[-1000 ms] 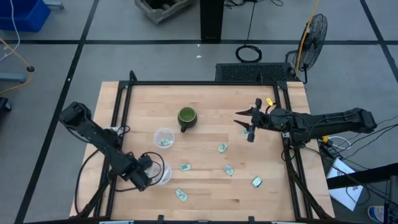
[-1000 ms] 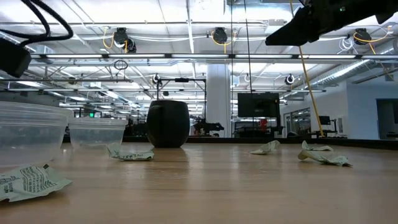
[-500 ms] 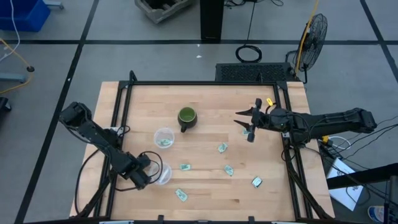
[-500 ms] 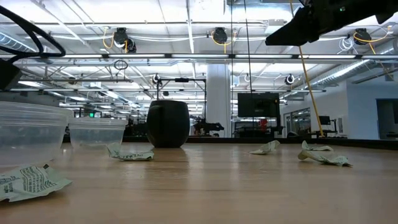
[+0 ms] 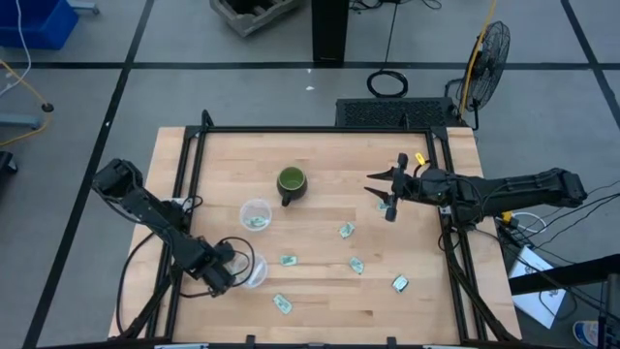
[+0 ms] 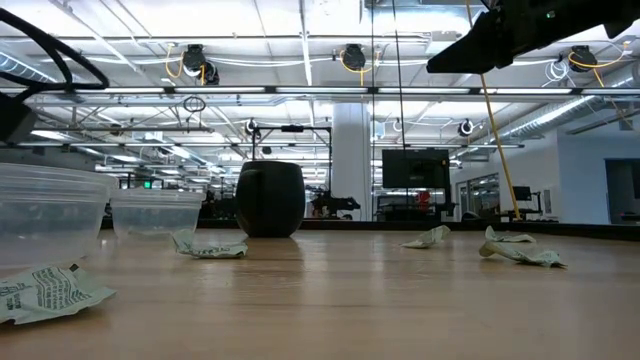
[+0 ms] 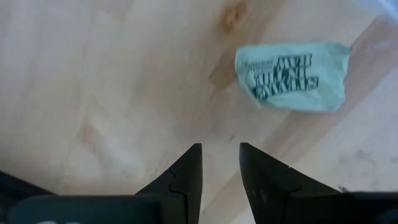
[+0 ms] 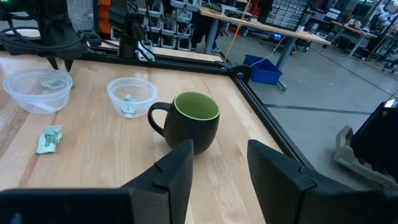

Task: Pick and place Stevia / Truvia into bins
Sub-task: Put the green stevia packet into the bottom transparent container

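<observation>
Left end effector [image 7: 219,163], narrowly parted, holds nothing; only its wrist view shows a packet [image 7: 291,76] ahead.

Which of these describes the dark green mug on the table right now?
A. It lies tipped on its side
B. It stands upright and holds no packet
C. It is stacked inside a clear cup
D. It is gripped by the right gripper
B: the right wrist view looks into the upright mug and shows only its bare green interior, while the right gripper hangs apart from it, empty.
</observation>
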You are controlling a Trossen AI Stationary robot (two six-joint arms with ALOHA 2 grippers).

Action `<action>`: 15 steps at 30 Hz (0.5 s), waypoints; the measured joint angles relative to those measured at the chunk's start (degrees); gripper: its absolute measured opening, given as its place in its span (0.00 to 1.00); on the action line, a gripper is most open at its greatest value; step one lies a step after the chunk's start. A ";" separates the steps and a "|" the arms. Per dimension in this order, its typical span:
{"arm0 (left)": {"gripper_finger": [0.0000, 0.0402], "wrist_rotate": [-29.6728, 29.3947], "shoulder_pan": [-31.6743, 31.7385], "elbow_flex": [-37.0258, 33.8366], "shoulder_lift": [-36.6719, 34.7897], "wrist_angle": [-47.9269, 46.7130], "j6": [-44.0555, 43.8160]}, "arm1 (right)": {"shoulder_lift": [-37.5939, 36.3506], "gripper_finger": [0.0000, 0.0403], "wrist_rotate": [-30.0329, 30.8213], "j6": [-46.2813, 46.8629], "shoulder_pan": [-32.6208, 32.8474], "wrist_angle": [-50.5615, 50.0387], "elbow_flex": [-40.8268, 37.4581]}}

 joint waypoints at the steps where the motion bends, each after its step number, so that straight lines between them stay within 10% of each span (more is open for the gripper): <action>1: 0.28 -0.67 0.09 0.00 0.00 0.00 0.22 | 0.00 0.36 0.00 0.00 0.00 0.00 -0.02; 15: 0.28 -4.78 2.32 1.87 -2.75 0.39 1.58 | 0.01 0.36 0.00 -1.28 0.00 0.00 0.00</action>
